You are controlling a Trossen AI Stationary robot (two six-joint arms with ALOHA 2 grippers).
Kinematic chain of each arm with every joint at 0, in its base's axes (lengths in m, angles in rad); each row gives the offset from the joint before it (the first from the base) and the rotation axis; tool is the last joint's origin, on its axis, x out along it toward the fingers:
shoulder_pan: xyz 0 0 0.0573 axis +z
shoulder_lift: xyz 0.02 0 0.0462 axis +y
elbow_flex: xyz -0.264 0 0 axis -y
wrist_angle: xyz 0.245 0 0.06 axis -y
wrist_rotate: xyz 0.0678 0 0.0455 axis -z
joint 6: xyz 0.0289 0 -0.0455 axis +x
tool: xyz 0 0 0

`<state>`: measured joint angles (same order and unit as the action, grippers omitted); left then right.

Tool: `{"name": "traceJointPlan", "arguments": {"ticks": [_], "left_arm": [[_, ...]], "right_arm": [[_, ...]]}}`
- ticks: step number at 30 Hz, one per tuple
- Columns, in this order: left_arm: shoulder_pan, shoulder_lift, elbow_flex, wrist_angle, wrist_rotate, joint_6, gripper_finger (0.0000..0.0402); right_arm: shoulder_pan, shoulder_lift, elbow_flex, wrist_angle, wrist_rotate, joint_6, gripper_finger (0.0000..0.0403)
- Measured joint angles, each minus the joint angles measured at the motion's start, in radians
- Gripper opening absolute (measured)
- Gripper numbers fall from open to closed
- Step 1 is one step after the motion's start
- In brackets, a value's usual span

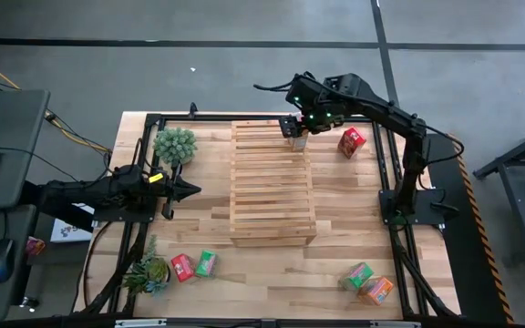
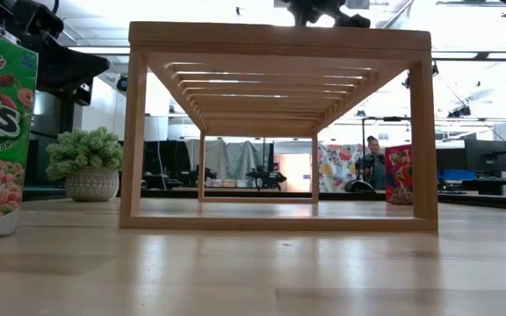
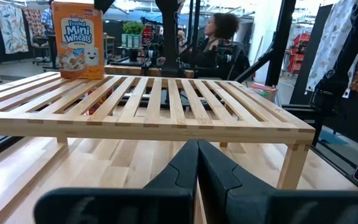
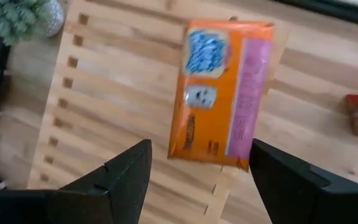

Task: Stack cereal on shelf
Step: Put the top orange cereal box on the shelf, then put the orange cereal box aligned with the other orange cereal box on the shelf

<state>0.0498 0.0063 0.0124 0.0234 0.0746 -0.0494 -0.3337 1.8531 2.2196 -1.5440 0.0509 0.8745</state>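
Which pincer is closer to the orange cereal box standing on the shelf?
The right pincer: it hovers open directly above the orange box on the shelf. The left pincer waits shut beside the shelf's left edge.

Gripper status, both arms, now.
Left gripper: shut, empty, waiting beside the shelf.
Right gripper: open, above the orange cereal box standing on the shelf's far end, not holding it.

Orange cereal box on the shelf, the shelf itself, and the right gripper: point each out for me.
Orange cereal box (image 4: 219, 93): right wrist view, middle of its face.
Shelf (image 1: 272, 196): high view, central slats.
Right gripper (image 4: 199, 174): right wrist view, midway between its open fingers.
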Motion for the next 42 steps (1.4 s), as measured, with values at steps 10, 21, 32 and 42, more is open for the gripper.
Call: {"name": "traceJointPlan", "arguments": {"ticks": [10,21,32,42], "left_arm": [[0.000,0.000,0.000,0.000,0.000,0.000,0.0000],[0.000,0.000,0.000,0.000,0.000,0.000,0.0000],[0.000,0.000,0.000,0.000,0.000,0.000,0.0000],[0.000,0.000,0.000,0.000,0.000,0.000,0.0000]], "right_arm": [[0.016,-0.002,0.000,-0.001,-0.048,-0.047,0.0257],[0.138,-0.120,-0.012,-0.028,-0.192,-0.247,0.0257],[0.493,-0.427,-0.516,-0.029,-0.320,-0.052,0.0257],[0.915,-0.677,-0.875,0.391,-0.454,0.433,0.0257]]}}
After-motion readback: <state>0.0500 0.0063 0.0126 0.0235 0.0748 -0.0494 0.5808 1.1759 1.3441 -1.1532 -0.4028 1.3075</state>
